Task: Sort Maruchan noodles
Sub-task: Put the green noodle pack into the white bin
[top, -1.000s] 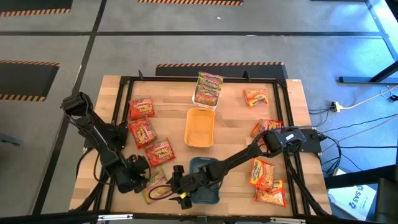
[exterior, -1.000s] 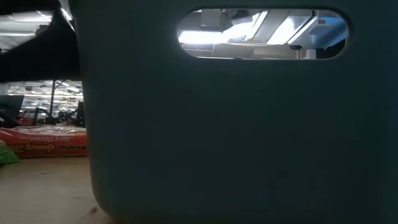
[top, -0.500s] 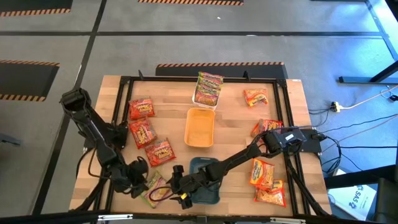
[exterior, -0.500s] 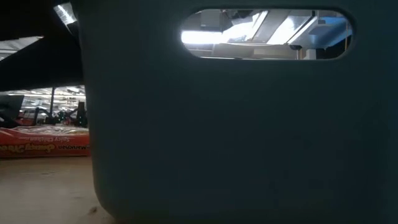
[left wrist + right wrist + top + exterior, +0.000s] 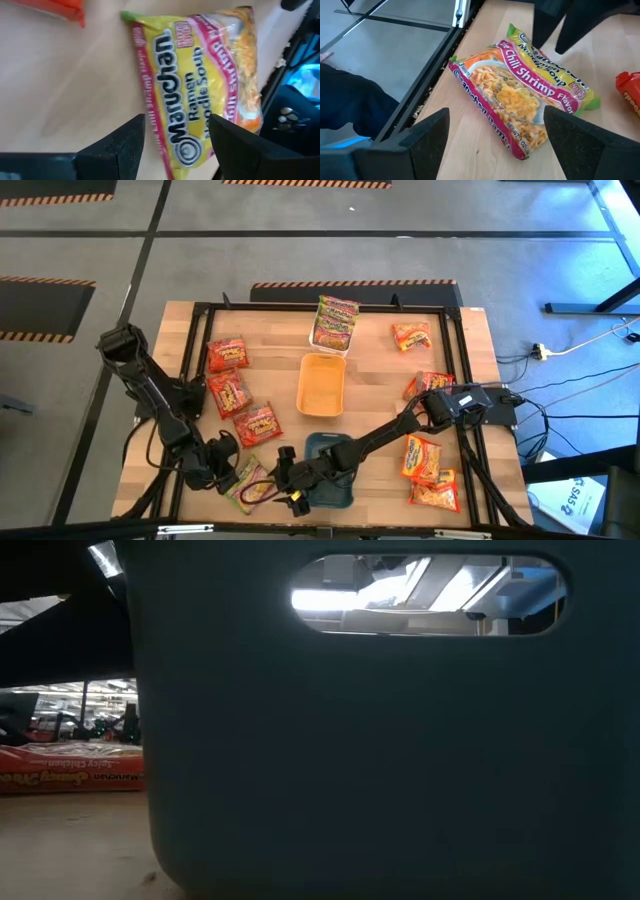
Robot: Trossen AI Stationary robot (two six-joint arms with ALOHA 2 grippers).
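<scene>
One green-pink Maruchan noodles packet (image 5: 254, 488) lies flat on the wooden table near its front edge, between my two grippers. My left gripper (image 5: 176, 120) is open over the packet's (image 5: 200, 80) end, one finger to either side. From the other side, my right gripper (image 5: 496, 112) faces the same packet (image 5: 520, 100); it is open too, with nothing between its fingers. Behind the right gripper stands the teal tray (image 5: 332, 480). Whether the left fingers touch the packet does not show.
Red packets (image 5: 229, 391) lie at the left and orange packets (image 5: 421, 458) at the right. A white tray with green-pink packets (image 5: 335, 322) stands at the far edge, an orange tray (image 5: 321, 385) in the middle. The teal tray's wall (image 5: 350, 740) fills the low view.
My left gripper has risen a little and rolled about its wrist beside the green-pink packet. The packet's green corner, seen at the low view's left edge a second ago, has gone from that view. My right arm has kept still.
</scene>
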